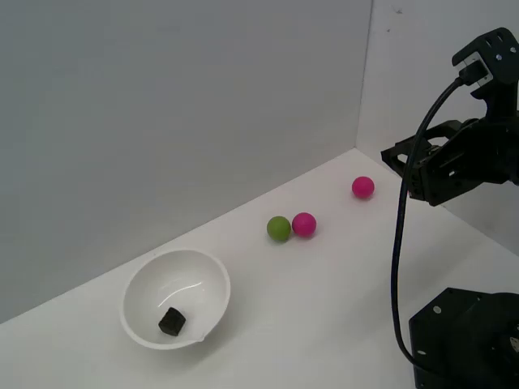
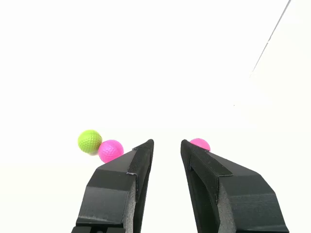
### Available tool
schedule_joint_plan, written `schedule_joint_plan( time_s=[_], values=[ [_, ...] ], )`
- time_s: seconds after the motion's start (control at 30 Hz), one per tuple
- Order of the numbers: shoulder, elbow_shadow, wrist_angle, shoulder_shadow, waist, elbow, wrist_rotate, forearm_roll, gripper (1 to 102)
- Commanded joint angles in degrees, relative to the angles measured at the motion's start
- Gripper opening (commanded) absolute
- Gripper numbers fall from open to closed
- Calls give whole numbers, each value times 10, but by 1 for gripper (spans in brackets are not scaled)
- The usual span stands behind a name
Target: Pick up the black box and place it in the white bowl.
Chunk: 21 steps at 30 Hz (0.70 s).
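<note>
The box [image 1: 172, 322] lies inside the bowl [image 1: 212, 284], near its front wall. Beyond the bowl on the tabletop [image 1: 324, 300], a green ball [image 1: 278, 228] touches a pink ball [image 1: 304, 224]; another pink ball [image 1: 362, 187] sits farther off, half hidden in the wrist view. The hand [image 2: 167, 144], cut off at the frame edge, is apart and empty.

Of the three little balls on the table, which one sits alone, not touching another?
The pink ball nearest the gripper sits alone. The green ball and the other pink ball rest side by side, apparently touching.
</note>
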Motion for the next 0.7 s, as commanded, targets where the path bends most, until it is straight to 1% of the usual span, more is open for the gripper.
schedule_joint_plan(
  time_s=[0.0, 0.4, 0.67],
  values=[
    [5, 2, -1, 8, 4, 3, 3, -3, 31],
    [38, 5, 2, 40, 4, 6, 3, -3, 31],
    [41, 6, 3, 42, 4, 7, 3, -3, 31]
  ],
)
